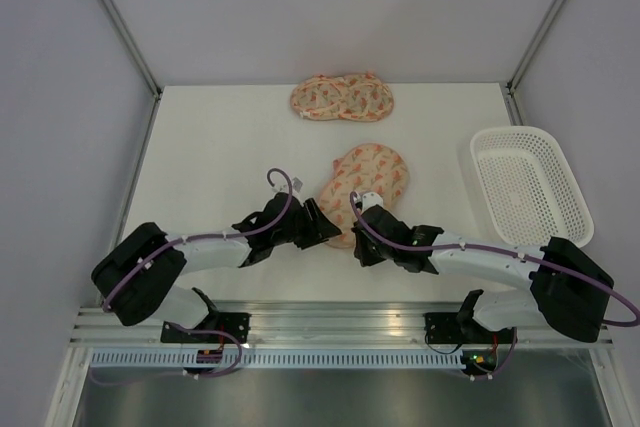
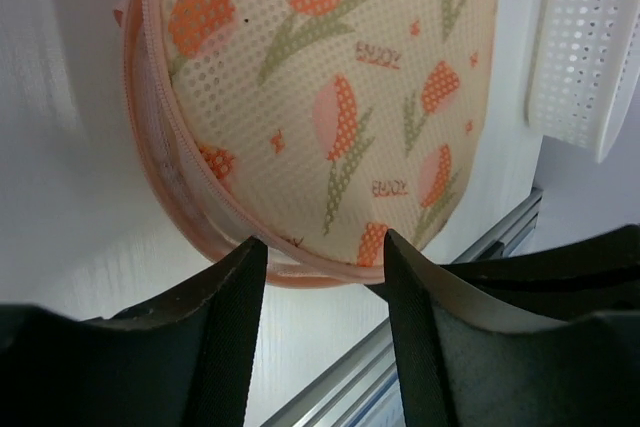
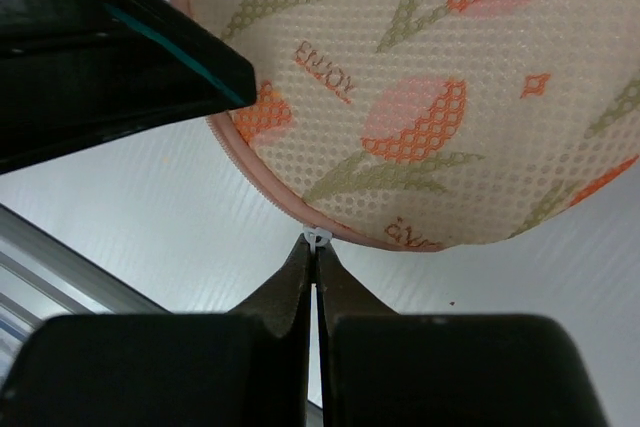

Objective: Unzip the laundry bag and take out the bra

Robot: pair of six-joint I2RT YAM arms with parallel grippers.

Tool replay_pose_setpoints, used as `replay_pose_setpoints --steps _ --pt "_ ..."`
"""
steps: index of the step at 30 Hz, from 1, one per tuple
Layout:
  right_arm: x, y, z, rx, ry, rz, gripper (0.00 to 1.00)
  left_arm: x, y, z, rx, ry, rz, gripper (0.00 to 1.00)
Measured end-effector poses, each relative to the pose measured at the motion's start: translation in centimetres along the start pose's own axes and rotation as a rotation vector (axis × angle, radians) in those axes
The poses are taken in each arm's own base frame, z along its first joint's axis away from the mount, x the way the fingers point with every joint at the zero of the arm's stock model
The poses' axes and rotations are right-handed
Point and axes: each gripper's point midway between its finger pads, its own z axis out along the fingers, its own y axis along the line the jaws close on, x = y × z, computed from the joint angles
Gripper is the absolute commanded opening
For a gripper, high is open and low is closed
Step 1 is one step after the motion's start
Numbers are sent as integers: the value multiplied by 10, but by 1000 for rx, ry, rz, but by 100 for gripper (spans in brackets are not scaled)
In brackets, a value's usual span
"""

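bag (image 1: pixel 368 182) sits mid-frame in the top view, zip looks closed; bra not visible, presumably inside. right gripper (image 3: pixel 317 252) is fully closed, pinching the white zip pull (image 3: pixel 317 238) at the bag's near rim, apparently set to drag it along the seam. left gripper (image 2: pixel 325 247) has jaws apart, straddling the rim beside it without clamping, likely there to pin the bag against that pull; basket (image 1: pixel 530 185) at right and twin pouch (image 1: pixel 342 98) top centre, both well apart.
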Motion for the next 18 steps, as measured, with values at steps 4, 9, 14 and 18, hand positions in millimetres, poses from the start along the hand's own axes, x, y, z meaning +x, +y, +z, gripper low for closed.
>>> replay_pose_setpoints --steps 4,9,14,18 --pt "0 3 0 -17 0 1 1 8 10 13 -34 8 -43 11" --pt "3 -2 -2 0 -1 2 0 8 9 17 -27 -1 -68 2" --pt "7 -28 -7 137 -3 30 0 4 7 5 -6 -40 -72 2" --pt "10 -51 -13 268 -12 69 0 -1 -3 -6 33 -69 -72 2"
